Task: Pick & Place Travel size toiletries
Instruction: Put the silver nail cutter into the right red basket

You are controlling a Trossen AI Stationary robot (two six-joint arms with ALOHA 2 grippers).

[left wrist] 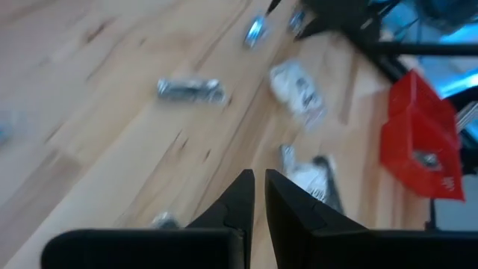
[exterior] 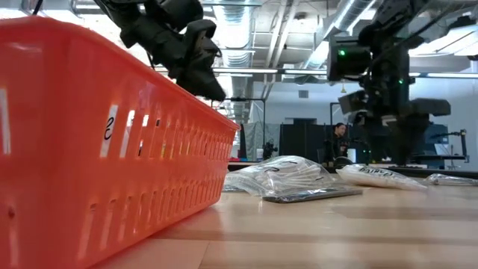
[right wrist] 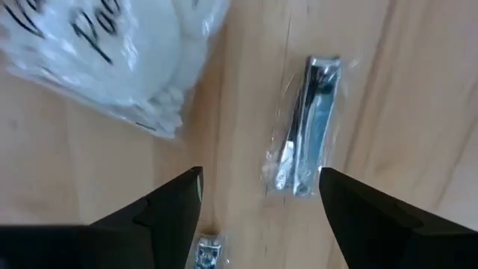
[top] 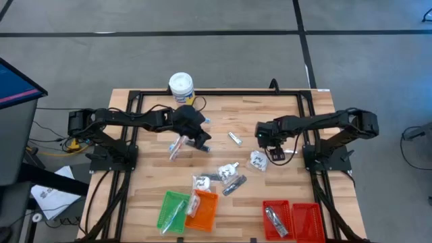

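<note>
The right gripper [top: 268,144] hangs over the right half of the wooden slatted table [top: 135,202], its jaws spread wide and grasping nothing. In the right wrist view the two dark fingers [right wrist: 173,200] stand well apart, and between them, on the table, lies a small silvery nail clipper in a clear wrapper [right wrist: 308,127]; a white crinkly packet with dark print [right wrist: 112,52] lies just beside it. In the high view that white packet [top: 258,160] rests on the table near the right gripper.

The left gripper [top: 200,140] sits over the middle of the table, left of centre, with its jaws clenched almost together; a pale pink clear-wrapped stick [top: 177,146] shows just to its left, but whether it is held I cannot tell. In the left wrist view the closed fingers [left wrist: 240,200] point across the table toward scattered packets.

The other travel toiletries are loose on the table: a small silvery piece [top: 234,138] between the two grippers, and a cluster of white packets and a slim dark grey tube [top: 234,184] nearer the front edge. One silvery item [top: 273,217] lies in the red plastic tray [top: 282,205] at the near right. An orange plastic tray [top: 206,213] and a green plastic tray [top: 169,202] sit side by side at the near centre, each with something in it. A white-lidded tub with a yellow label [top: 181,86] stands at the far edge.
</note>
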